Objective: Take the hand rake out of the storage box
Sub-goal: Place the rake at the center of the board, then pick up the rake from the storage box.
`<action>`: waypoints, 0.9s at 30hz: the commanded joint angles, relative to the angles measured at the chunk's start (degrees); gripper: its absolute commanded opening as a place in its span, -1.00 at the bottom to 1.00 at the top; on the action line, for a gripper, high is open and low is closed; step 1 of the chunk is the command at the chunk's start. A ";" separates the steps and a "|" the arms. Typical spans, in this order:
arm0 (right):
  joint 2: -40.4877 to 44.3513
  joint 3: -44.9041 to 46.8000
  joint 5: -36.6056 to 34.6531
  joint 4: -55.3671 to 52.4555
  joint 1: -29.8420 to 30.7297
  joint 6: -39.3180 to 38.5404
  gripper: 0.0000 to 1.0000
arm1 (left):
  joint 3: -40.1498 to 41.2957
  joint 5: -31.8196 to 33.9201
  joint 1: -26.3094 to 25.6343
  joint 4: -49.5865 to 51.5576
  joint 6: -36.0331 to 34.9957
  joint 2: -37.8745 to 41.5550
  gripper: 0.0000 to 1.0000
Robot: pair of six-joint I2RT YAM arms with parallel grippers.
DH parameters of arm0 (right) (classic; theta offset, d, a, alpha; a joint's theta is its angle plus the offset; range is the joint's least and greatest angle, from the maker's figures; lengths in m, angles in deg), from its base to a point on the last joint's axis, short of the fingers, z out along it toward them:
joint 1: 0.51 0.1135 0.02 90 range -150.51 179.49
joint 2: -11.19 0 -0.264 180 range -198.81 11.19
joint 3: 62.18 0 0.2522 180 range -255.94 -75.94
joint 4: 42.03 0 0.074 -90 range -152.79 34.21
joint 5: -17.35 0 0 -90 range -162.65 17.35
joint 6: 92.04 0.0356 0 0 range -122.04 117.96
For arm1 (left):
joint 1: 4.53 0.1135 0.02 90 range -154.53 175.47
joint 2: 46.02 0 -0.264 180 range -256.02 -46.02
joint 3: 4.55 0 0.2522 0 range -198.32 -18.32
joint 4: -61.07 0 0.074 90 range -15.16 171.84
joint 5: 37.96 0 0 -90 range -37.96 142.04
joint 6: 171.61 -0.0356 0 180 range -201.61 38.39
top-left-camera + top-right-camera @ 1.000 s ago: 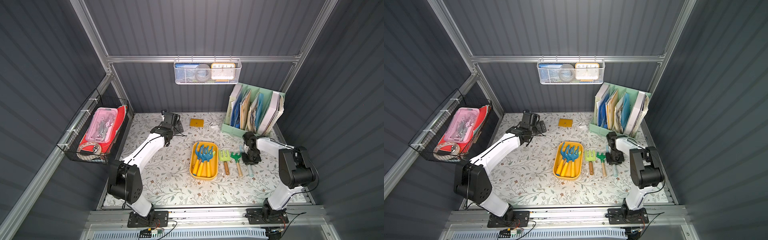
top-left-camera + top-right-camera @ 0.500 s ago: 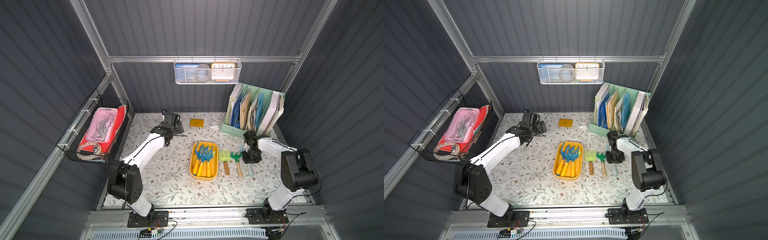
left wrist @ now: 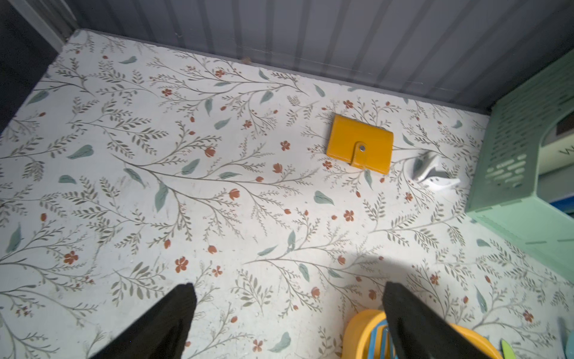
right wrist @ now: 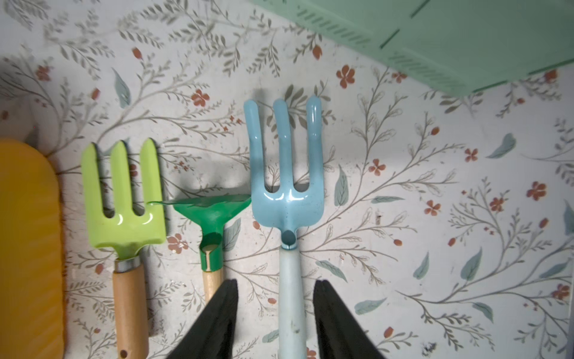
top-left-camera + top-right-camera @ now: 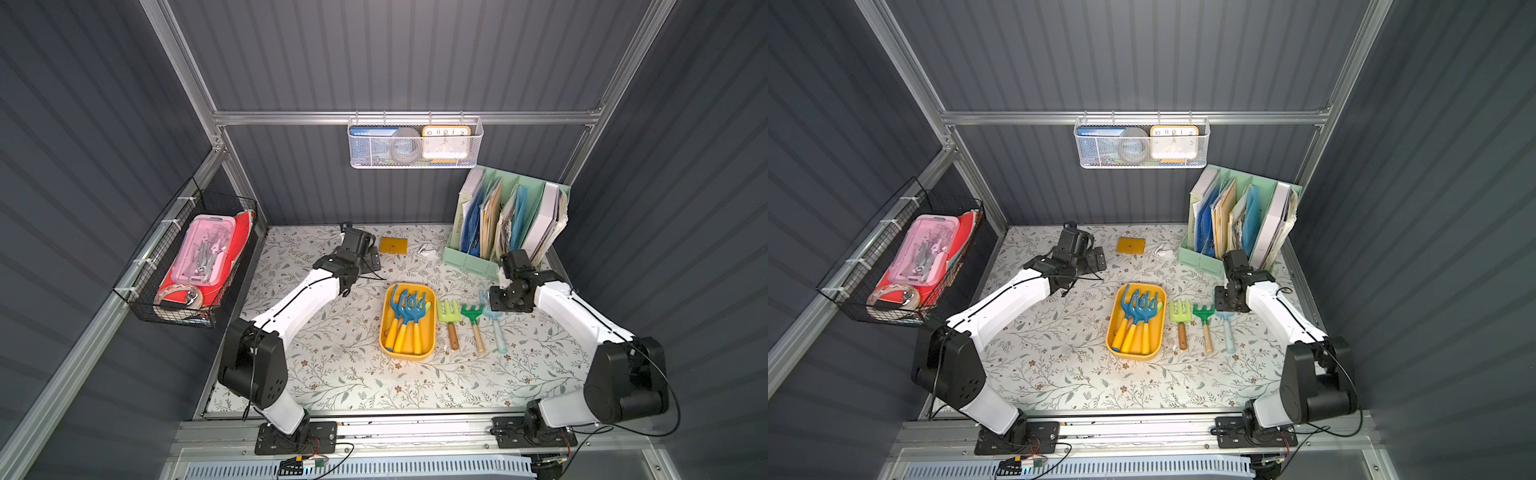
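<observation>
Right gripper [image 4: 275, 281] hovers above the glossy pale-blue three-pronged hand rake [image 4: 287, 205], jaws parted over its handle, gripping nothing. The handle runs near-to-far straight beneath the gap, prongs pointing far. The rake lies flat on the floral table [image 5: 332, 374], right of the shallow mustard-yellow plastic storage box [image 5: 407, 356], outside it. Right arm's nearest by far. Left gripper [image 3: 287, 286] hangs wide open, empty, far-left. Legible: numerals 10, 11, 12 on the orange clock [image 5: 445, 143].

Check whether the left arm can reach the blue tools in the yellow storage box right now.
Probably yes: the left gripper hangs open near the lidless storage box, nothing lies between them, and the blue tools sit exposed inside.
</observation>
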 commanded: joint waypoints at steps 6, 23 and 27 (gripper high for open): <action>6.35 2.59 -0.09 4.96 4.61 3.69 -0.05 | -1.21 -0.13 -6.40 0.03 3.72 -2.58 0.85; 7.40 4.61 -2.66 9.40 13.41 8.45 -0.04 | -0.90 -1.34 -20.66 -2.16 15.73 -8.21 0.46; 7.85 4.90 -3.93 9.75 13.41 8.27 -0.03 | 0.81 -3.39 -22.41 -4.12 19.07 -9.46 0.33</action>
